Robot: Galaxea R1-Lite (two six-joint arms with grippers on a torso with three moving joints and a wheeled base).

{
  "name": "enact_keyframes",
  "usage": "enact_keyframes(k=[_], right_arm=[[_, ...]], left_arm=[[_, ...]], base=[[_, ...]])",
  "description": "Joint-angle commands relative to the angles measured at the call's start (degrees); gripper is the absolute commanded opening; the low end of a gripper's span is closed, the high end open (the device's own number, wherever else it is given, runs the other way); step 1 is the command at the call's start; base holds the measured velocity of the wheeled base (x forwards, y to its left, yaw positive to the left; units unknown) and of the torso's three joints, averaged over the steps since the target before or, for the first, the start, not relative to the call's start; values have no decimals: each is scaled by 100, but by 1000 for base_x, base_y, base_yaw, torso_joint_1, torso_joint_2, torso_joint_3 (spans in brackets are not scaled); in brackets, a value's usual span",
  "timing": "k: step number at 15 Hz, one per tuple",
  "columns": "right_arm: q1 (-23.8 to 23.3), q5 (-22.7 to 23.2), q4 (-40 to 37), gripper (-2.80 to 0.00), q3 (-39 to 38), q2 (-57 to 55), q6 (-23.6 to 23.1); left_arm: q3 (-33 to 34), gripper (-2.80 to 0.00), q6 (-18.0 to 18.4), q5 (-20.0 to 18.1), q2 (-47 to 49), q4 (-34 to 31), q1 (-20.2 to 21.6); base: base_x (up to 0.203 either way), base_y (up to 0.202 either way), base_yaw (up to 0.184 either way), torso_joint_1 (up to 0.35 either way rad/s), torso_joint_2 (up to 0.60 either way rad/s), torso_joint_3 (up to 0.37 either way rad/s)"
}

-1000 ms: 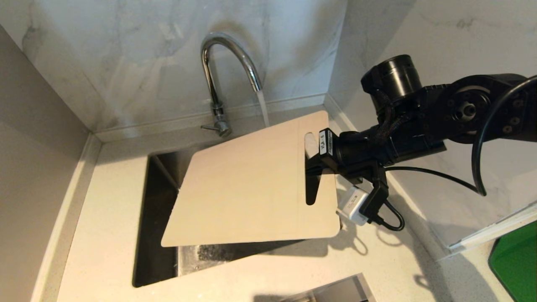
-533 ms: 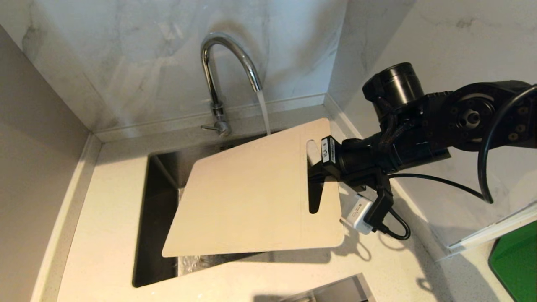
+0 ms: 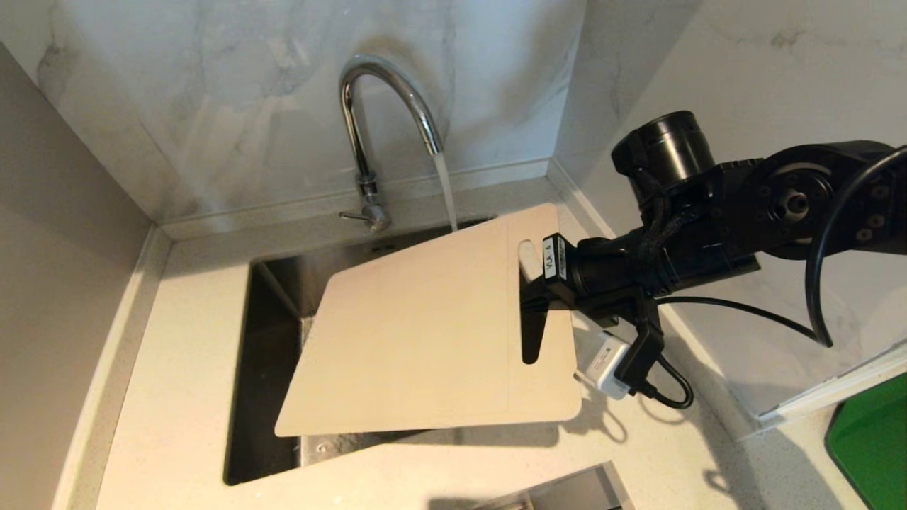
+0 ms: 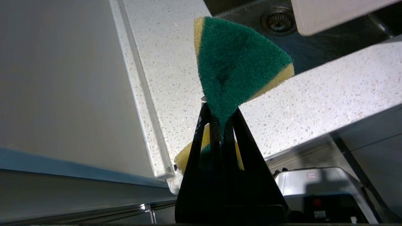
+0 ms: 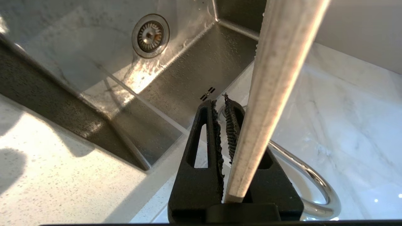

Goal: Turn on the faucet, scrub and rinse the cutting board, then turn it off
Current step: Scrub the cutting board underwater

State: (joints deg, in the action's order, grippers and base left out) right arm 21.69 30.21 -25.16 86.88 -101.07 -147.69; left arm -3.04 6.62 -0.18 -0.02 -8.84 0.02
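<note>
Bright, sharp pictures; hard shadows on the counter [image 3: 177, 397], glare inside the sink [image 5: 132, 81]

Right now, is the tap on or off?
On. Water streams from the faucet spout, falling behind the cutting board over the sink.

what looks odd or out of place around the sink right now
The running stream from the chrome gooseneck faucet falls just behind the far edge of the beige plastic cutting board, apparently missing the upper face. The right pincer holds the board tilted over the steel sink.
</note>
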Motion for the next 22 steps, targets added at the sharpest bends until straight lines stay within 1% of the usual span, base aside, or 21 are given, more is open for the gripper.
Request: enact_keyframes(k=[1,2,4,6,9,12,14,16,18,20,22], right_arm=[[2,20,-15,-280,10,-24,-67],[2,20,-15,-280,13,-41,-65],[2,20,133,-280,25,-79,39],[2,36,293,-280,1,-53,140],[29,40,301,-280,22,-53,144],[29,47,301,-280,22,-62,177],[29,47,301,-280,22,-62,179],[29,47,310,-280,24,-71,179],[29,47,310,-280,24,-79,180],[30,47,310,-280,31,-79,223],[148,42,310,-280,63,-111,262]], left_arm=[[-21,-280,21,1,-4,-42,0],[-107,-280,29,9,24,-20,-3],[-684,-280,-50,27,475,-15,-20],[-1409,-280,-166,49,1344,106,-62],[-2740,-280,-310,140,2724,255,-83],[-3805,-280,-651,200,4009,288,-41],[-4404,-280,-744,189,4662,305,226],[-4820,-280,-744,134,5170,322,744],[-5104,-280,-705,-154,5566,329,1215],[-5299,-280,-622,-452,5909,328,1449],[-5500,-280,-603,-555,6184,307,1465]], base=[[0,0,0,0,0,0],[0,0,0,0,0,0],[0,0,0,0,0,0],[0,0,0,0,0,0],[0,0,0,0,0,0],[0,0,0,0,0,0],[0,0,0,0,0,0],[0,0,0,0,0,0],[0,0,0,0,0,0],[0,0,0,0,0,0],[0,0,0,0,0,0]])
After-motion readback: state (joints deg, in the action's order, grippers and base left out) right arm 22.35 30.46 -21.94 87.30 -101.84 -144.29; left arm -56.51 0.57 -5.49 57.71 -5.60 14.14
